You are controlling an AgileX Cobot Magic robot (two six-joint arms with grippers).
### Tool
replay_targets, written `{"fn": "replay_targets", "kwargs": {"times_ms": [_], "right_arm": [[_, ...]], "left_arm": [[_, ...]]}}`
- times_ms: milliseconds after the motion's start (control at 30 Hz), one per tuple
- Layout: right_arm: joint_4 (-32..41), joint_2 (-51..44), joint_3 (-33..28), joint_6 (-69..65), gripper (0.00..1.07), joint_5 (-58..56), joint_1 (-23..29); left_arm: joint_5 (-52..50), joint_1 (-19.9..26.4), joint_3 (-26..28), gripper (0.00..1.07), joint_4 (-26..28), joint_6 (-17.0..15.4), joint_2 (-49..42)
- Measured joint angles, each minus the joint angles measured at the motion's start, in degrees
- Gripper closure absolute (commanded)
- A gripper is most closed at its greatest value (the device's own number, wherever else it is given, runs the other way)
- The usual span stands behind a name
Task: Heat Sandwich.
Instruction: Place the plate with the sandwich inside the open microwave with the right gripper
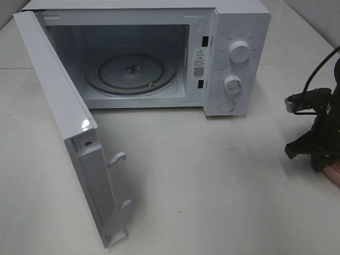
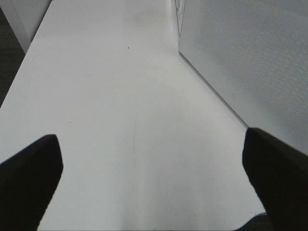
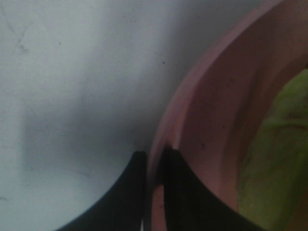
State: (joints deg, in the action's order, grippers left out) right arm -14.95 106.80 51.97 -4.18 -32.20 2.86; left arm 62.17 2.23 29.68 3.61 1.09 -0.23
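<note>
My right gripper (image 3: 154, 163) is pinching the rim of the pink plate (image 3: 211, 110), one finger outside the rim and one inside. The sandwich (image 3: 279, 159) lies on that plate, far out on the right side of the desk (image 1: 202, 180) and well apart from the microwave (image 1: 239, 32). My worry is the grip. I hold only a thin edge at one point, so when I lift, the plate could tilt on that pinch and the sandwich could slide off or come apart. The rim could also slip free if the bite is shallow. The open door (image 1: 58, 101) swings toward the desk's front left, and I judge the mouth clear, but a sagging plate might catch the cavity's sill before it reaches the glass turntable (image 1: 133, 71). Only my right wrist view shows the pinch and the green lettuce. The high view shows just a sliver of plate under my arm and no sandwich at all, though it alone shows the whole microwave and the route to it. My left gripper (image 2: 149, 144) is spread wide and holds nothing. Its own view shows it beside the microwave's perforated side wall, and the high view misses it entirely.
</note>
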Motion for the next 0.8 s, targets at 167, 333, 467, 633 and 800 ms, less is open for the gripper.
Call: {"fn": "replay_targets", "kwargs": {"times_ms": [167,333,467,633,800], "right_arm": [[-2.58,0.0,0.0,-2.35,1.07,-1.32,0.69],[-5.96,-0.17,0.0,-5.27,1.07,-3.32,2.75],[-7.39,-1.03,0.0,-6.59,1.07,-4.41,3.44],[-8.31,-3.38,0.0,-8.42,1.07,-6.99,4.58],[-7.62,-4.93,0.0,-8.94,1.07,-9.17,5.44]], "left_arm": [[0.0,0.0,0.0,0.1,0.0,0.0,0.0],[0.0,0.0,0.0,0.1,0.0,0.0,0.0],[0.0,0.0,0.0,0.1,0.0,0.0,0.0],[0.0,0.0,0.0,0.1,0.0,0.0,-0.06],[0.0,0.0,0.0,0.1,0.0,0.0,-0.06]]}}
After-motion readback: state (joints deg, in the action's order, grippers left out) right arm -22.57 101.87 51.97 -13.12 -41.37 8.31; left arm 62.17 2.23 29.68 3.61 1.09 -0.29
